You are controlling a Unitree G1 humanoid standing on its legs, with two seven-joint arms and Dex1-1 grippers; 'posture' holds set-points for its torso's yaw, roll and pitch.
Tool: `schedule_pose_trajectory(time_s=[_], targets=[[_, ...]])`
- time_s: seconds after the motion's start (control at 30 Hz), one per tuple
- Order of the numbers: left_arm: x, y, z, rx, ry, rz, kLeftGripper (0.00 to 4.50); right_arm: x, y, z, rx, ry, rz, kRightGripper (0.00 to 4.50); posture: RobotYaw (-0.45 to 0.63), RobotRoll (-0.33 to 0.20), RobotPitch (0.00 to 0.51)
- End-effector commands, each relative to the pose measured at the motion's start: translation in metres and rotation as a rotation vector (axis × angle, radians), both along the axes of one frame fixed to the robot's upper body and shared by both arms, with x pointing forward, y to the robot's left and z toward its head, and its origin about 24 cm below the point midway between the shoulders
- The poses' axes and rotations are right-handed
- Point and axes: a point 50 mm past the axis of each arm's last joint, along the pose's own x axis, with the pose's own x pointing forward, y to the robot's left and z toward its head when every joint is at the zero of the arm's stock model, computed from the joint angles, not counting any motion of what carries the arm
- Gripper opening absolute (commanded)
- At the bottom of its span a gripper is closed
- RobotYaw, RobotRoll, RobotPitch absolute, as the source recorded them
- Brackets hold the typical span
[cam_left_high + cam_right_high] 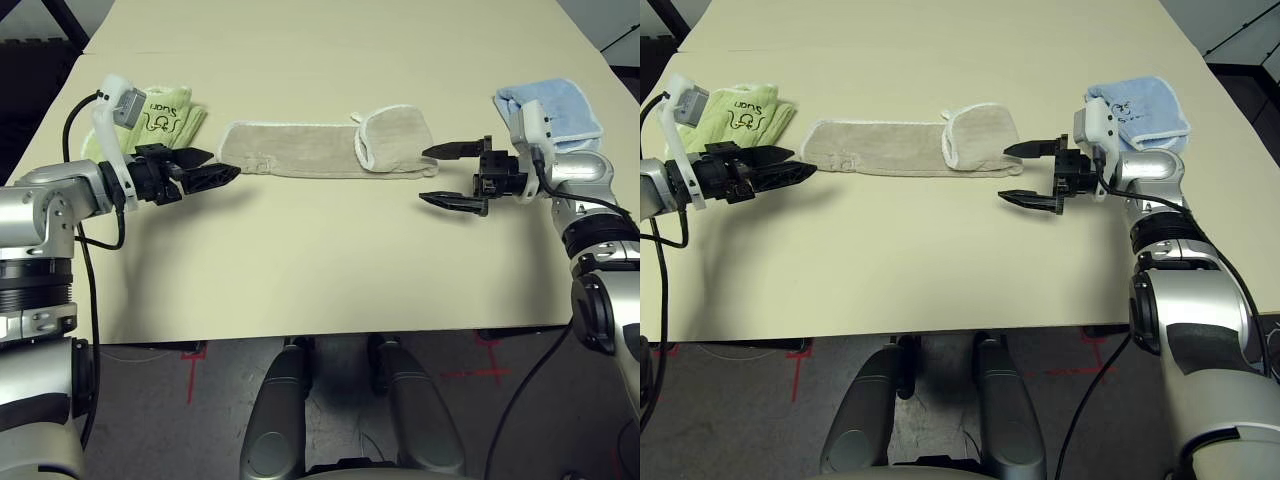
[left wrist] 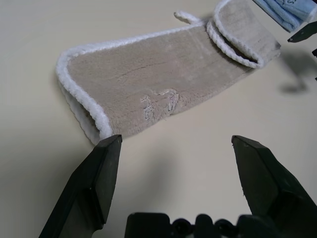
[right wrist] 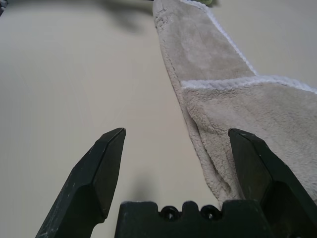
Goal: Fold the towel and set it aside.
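Three towels on the table (image 1: 320,270): one beige (image 1: 300,148), one green (image 1: 165,112), one blue (image 1: 560,108).

Head stereo looks down over table (image 1: 320,270); wrist cameras low, both facing towel (image 2: 163,94).

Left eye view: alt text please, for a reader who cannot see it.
A beige terry-cloth towel with white trim lies in a long strip on the cream table, its right end folded over. The open left gripper and open right gripper flank its ends.
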Motion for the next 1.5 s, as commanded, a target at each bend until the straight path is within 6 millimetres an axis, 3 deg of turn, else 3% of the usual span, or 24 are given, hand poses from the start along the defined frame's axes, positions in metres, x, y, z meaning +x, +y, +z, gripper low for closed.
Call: schedule_pose_trajectory(time_s=[0.03,0.6,1.1,1.5], targets=[[0.005,0.0,-0.01,-0.04,0.088,0.04,4.5,0.0,0.001,0.0,0.005,-0.006,0.007,4.47,0.09,0.0,0.247],[0.026,-0.008,-0.025,-0.29,0.344,0.162,4.5,0.001,0.001,0.01,0.021,-0.043,-0.001,4.47,0.07,0.0,0.237],[0.034,0.001,-0.035,-0.316,0.362,0.284,4.5,0.002,0.001,0.011,0.02,-0.055,-0.009,4.47,0.06,0.0,0.234],[0.045,-0.001,-0.03,-0.357,0.303,0.34,4.5,0.002,0.001,0.011,0.014,-0.057,-0.015,4.47,0.06,0.0,0.233]])
